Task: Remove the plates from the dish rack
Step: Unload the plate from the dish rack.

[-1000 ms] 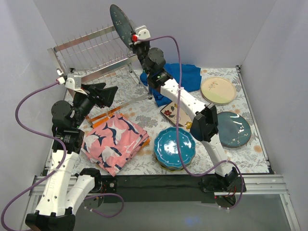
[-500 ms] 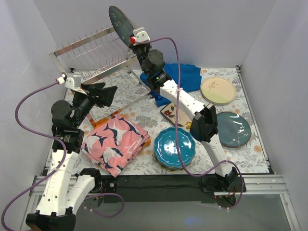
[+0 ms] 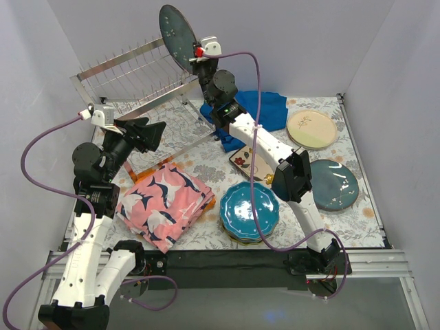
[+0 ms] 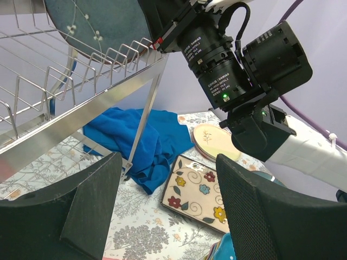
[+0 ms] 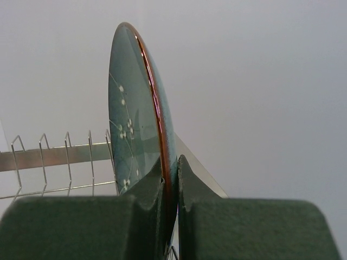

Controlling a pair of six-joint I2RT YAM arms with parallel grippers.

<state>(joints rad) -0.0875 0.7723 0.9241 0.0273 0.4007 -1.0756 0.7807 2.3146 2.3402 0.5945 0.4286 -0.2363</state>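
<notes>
Right jaws tight on dark teal plate (image 5: pixel 128 122), clearest at the wrist; left jaws wide.

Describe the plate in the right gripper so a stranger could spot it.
Find the silver wire dish rack at back left. At its right end the right gripper pinches a dark teal plate. It alone stands on edge; other plates lie flat.

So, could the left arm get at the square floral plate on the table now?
Probably yes. The left gripper is open and faces the square floral plate, with nothing between. The right arm hangs close above its far side, so room is tight.
</notes>
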